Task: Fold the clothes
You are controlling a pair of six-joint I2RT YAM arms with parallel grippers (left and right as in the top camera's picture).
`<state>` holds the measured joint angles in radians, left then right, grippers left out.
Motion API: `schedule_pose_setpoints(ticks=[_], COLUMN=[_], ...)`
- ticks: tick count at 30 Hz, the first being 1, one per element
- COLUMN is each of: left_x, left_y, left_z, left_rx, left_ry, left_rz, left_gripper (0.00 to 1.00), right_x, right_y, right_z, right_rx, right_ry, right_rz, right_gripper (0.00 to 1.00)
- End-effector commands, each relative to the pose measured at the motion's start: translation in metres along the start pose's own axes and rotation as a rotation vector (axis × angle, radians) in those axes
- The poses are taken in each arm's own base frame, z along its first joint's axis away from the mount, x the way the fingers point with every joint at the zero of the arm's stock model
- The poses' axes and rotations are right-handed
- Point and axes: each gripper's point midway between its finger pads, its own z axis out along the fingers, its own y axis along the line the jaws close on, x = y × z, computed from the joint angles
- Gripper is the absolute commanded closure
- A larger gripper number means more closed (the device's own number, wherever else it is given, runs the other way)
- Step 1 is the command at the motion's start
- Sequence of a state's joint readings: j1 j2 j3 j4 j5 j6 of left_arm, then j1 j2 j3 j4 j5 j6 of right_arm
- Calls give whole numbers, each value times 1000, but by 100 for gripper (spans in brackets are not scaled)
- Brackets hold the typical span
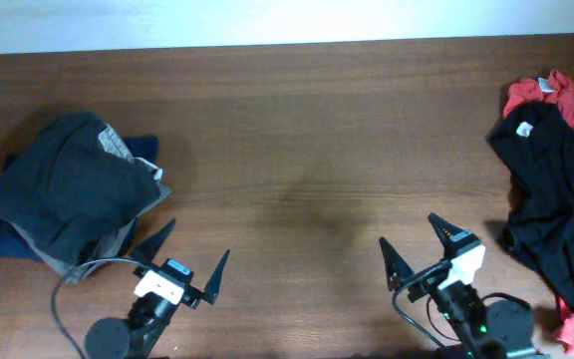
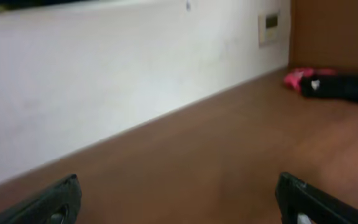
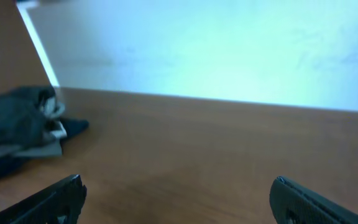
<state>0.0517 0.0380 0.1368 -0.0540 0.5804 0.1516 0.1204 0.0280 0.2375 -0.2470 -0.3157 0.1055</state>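
While both arms sit low at the near edge, the brown wooden table (image 1: 297, 150) fills most of the overhead view, with a white wall (image 2: 104, 74) behind its far side. The clothes (image 1: 556, 199), one black garment, lie crumpled and unfolded at the table's right edge, running from near the far corner down toward the near side. They are well apart from both grippers. A charcoal-grey pile (image 1: 68, 189) with lighter grey and navy pieces sits bunched at the left end. A red cloth (image 1: 556, 95) shows at the top of the black garment and touches it; another bit of red shows at the garment's lower end. Left gripper (image 1: 197, 241): jaws spread wide, nothing between them, over bare wood just beside the grey pile. Right gripper (image 1: 409, 231): same, wide apart and empty, near the black garment but not touching it. A small white tag (image 1: 525, 128) sits on the upper part of the garment.
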Motion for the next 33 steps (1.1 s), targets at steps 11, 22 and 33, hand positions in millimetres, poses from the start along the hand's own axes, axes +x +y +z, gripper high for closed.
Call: schedule_pose_setpoints(ticks=[11,22,33], left_x=[-94,-113,-86], left_y=[58,77,67], left_z=[42,102,98], left_rx=[-45,93,129], left_ry=[309,403,510], left_rz=[-211,-323,-406], left_gripper=[1,1,0], right_x=[-46,-45,4], right_y=[-33,-110,-310], right_z=[22,77,77], right_rx=[236,525,921], right_ry=[482,810,830], right_rz=[179,457,751], right_gripper=[1,1,12])
